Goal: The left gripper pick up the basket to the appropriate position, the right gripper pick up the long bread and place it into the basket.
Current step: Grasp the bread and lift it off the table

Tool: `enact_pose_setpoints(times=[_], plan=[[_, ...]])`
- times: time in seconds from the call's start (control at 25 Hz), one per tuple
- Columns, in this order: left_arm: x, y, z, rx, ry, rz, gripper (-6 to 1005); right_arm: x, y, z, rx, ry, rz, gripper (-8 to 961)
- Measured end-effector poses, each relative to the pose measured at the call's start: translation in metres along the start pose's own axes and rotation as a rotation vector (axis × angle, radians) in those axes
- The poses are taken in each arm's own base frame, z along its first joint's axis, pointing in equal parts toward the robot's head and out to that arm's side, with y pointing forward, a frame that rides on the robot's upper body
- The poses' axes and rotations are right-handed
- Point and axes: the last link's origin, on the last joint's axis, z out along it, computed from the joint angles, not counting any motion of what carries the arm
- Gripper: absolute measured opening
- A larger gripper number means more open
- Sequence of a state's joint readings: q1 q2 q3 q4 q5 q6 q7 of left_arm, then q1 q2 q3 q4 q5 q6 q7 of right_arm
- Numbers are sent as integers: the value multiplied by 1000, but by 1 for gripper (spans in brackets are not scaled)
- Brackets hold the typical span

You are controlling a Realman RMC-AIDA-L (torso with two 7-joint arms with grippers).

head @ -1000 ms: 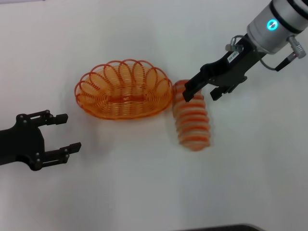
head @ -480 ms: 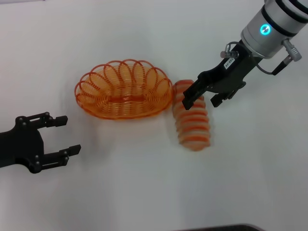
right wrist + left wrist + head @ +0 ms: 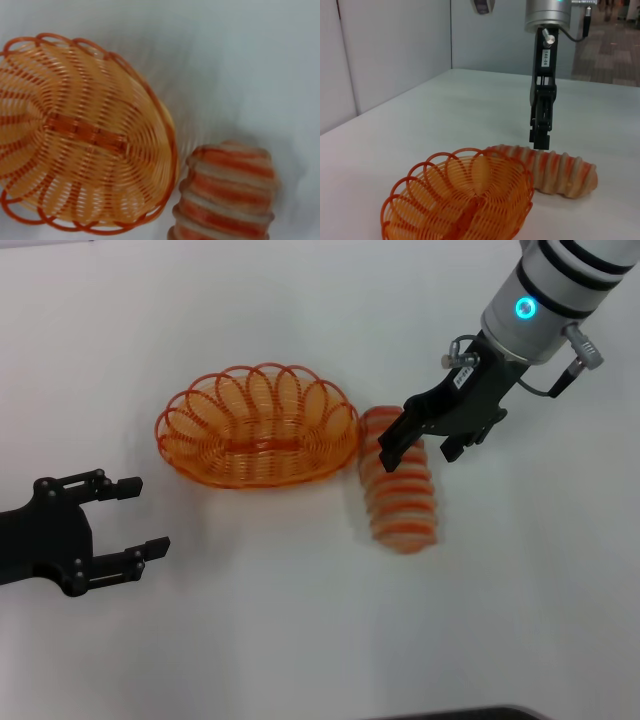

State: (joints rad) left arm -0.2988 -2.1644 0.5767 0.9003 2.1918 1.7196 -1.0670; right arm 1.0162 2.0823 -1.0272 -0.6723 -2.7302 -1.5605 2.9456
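The orange wire basket point(image 3: 257, 426) stands empty on the white table, left of centre. The long bread point(image 3: 401, 486) lies just right of it, one end close to the basket's rim. My right gripper point(image 3: 421, 445) is open and hovers over the bread's far end, with one finger above it and the other just past its right side. My left gripper point(image 3: 145, 517) is open and empty at the lower left, well apart from the basket. The left wrist view shows the basket point(image 3: 460, 200), the bread point(image 3: 555, 168) and the right gripper point(image 3: 540, 136) just above the bread. The right wrist view shows the basket point(image 3: 75, 130) and the bread point(image 3: 227, 195).
The white table point(image 3: 300, 620) spreads all around the two objects. A dark edge point(image 3: 450, 712) shows at the bottom of the head view. Grey partition walls point(image 3: 395, 45) stand beyond the table in the left wrist view.
My right arm has shifted left and lowered slightly, bringing the open gripper closer over the bread's far end. The left arm, basket and bread have not moved.
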Motion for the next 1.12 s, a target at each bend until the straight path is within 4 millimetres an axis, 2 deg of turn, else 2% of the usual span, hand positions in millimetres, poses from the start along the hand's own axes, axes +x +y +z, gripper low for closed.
enact_pose_setpoints(times=[1.12], plan=[[-1, 2, 1, -4, 3, -6, 732, -6, 6, 18, 9, -9, 4, 906]])
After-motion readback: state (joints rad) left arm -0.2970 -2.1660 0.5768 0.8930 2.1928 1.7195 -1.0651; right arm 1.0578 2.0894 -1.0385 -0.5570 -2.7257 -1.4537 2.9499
